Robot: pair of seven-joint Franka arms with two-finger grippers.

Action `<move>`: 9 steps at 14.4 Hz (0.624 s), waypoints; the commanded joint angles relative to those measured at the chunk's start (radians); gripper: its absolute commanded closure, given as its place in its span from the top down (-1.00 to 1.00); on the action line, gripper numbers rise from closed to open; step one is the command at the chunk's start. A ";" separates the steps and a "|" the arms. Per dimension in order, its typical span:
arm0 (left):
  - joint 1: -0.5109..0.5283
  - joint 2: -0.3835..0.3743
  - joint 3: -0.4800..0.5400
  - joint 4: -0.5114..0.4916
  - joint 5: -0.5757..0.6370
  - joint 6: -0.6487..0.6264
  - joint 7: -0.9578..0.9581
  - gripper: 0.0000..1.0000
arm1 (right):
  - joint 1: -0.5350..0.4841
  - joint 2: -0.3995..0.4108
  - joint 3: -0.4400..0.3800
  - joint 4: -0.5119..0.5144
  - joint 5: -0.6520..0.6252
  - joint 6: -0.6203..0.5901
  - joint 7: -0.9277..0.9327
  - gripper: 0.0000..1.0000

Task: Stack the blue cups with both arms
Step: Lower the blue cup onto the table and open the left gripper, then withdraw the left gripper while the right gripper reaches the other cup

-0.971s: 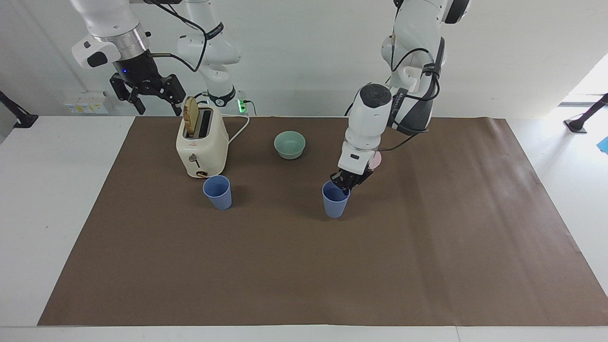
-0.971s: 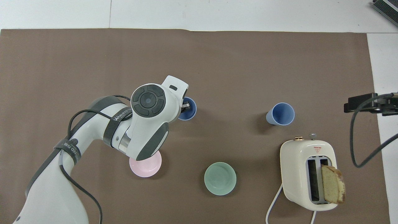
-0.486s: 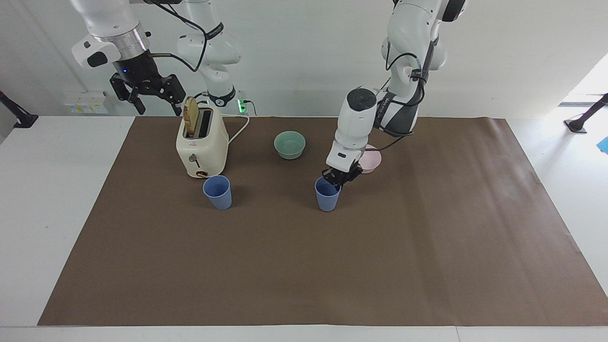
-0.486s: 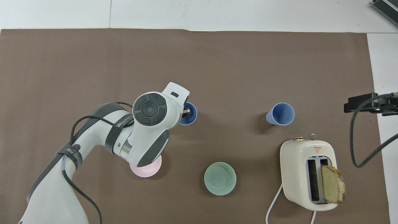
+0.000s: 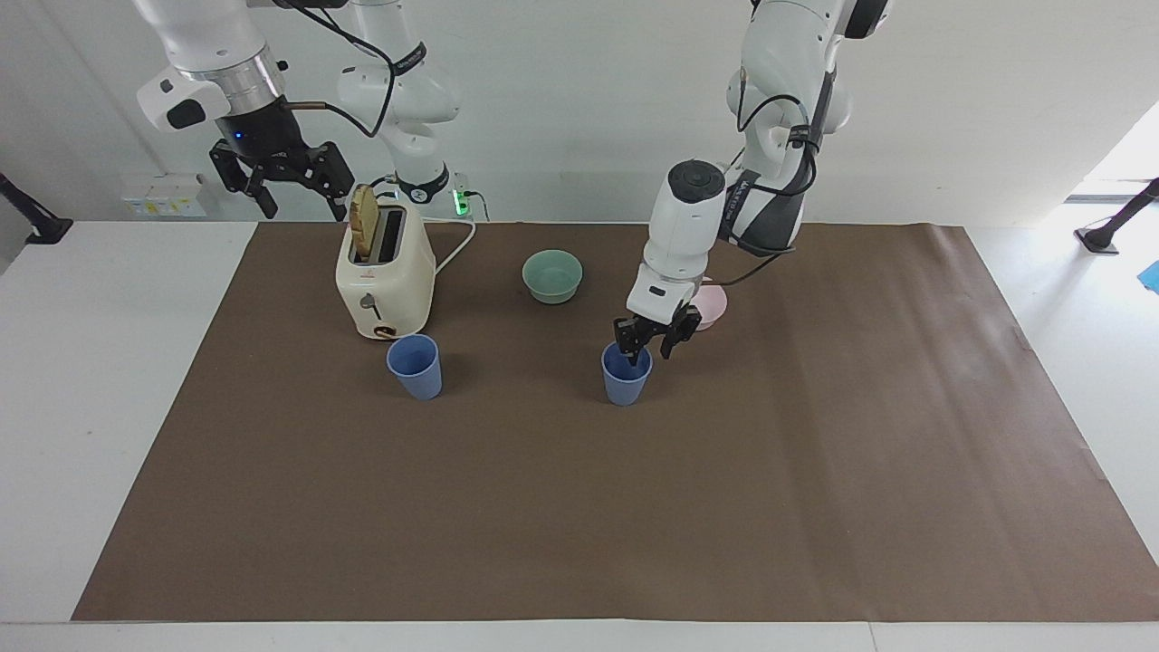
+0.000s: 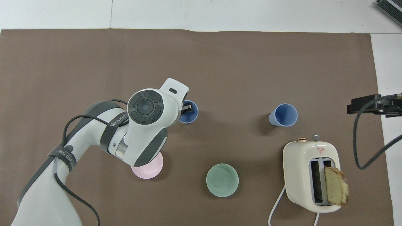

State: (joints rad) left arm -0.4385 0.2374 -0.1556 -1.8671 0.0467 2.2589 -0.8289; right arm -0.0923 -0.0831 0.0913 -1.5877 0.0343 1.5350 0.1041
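Note:
Two blue cups stand upright on the brown mat. One blue cup (image 5: pixel 416 367) (image 6: pixel 283 115) stands in front of the toaster. The other blue cup (image 5: pixel 626 379) (image 6: pixel 190 114) stands near the mat's middle. My left gripper (image 5: pixel 647 344) is open just above this cup's rim, one finger over its mouth and the other outside, toward the left arm's end. In the overhead view the arm hides most of the left gripper (image 6: pixel 186 108). My right gripper (image 5: pixel 288 184) (image 6: pixel 373 107) is open and empty, raised beside the toaster at the right arm's end, and waits.
A cream toaster (image 5: pixel 384 273) (image 6: pixel 311 174) with a bread slice sticking up stands nearer the robots than the first cup. A green bowl (image 5: pixel 552 275) (image 6: pixel 222 180) and a pink bowl (image 5: pixel 714 306) (image 6: pixel 150 169) sit nearer the robots than the middle cup.
The left gripper held the middle cup, then opened and let it go. The right arm has barely moved.

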 commanded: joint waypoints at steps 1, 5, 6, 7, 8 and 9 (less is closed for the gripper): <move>0.046 -0.068 0.018 0.005 0.022 -0.062 0.075 1.00 | -0.012 -0.011 0.002 -0.081 0.022 0.086 -0.023 1.00; 0.179 -0.157 0.016 -0.006 0.019 -0.156 0.264 1.00 | -0.007 0.043 0.004 -0.155 0.024 0.209 -0.026 1.00; 0.207 -0.173 0.016 -0.007 0.018 -0.183 0.322 1.00 | -0.001 0.066 0.004 -0.159 0.024 0.214 -0.021 1.00; 0.231 -0.184 0.018 -0.007 0.016 -0.205 0.370 1.00 | 0.005 0.087 0.004 -0.167 0.022 0.232 -0.018 1.00; 0.263 -0.194 0.016 -0.007 0.015 -0.213 0.414 1.00 | 0.006 0.110 0.004 -0.185 0.022 0.258 -0.017 1.00; 0.292 -0.202 0.016 -0.007 0.010 -0.219 0.468 1.00 | 0.006 0.133 0.005 -0.210 0.024 0.290 -0.017 1.00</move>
State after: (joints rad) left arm -0.1927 0.0688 -0.1285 -1.8523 0.0511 2.0631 -0.4394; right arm -0.0823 0.0182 0.0932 -1.7577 0.0344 1.7707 0.1041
